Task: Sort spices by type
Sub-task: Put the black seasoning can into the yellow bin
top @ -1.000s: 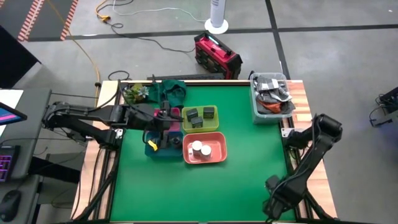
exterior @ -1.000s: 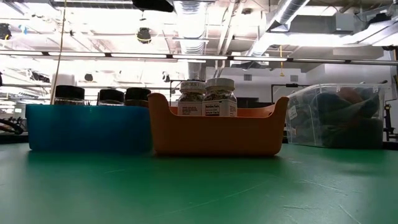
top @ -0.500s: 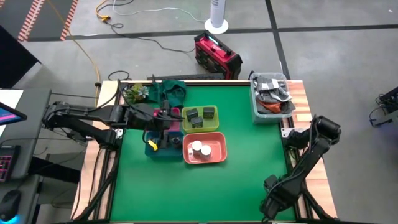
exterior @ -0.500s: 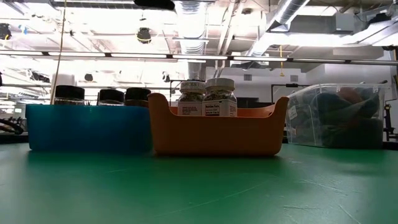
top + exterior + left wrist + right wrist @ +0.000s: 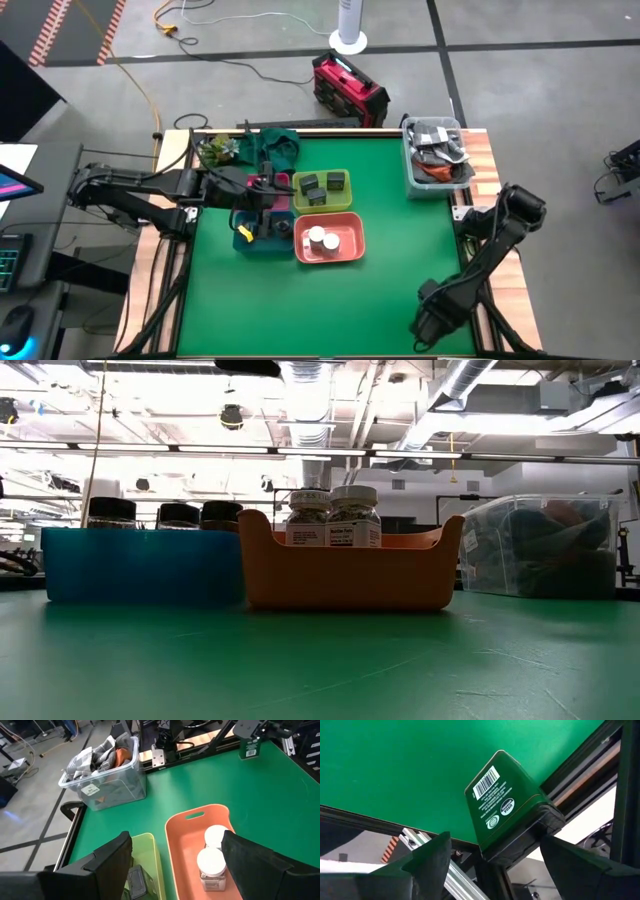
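The green table (image 5: 400, 250) filled the middle of the high view. At its upper right corner the clear tub (image 5: 436, 155) was placed. Left of centre the bins were grouped: the orange bin (image 5: 330, 240) with two white-topped round jars (image 5: 322, 239), the yellow-green bin (image 5: 322, 190) with dark grey square jars (image 5: 322, 187), and the blue bin (image 5: 262, 232). The left gripper (image 5: 268, 190) was held above the blue bin, fingers spread wide, nothing between them. The right gripper (image 5: 428, 322) was seen at the lower right edge, opened around a dark green tin (image 5: 512, 810).
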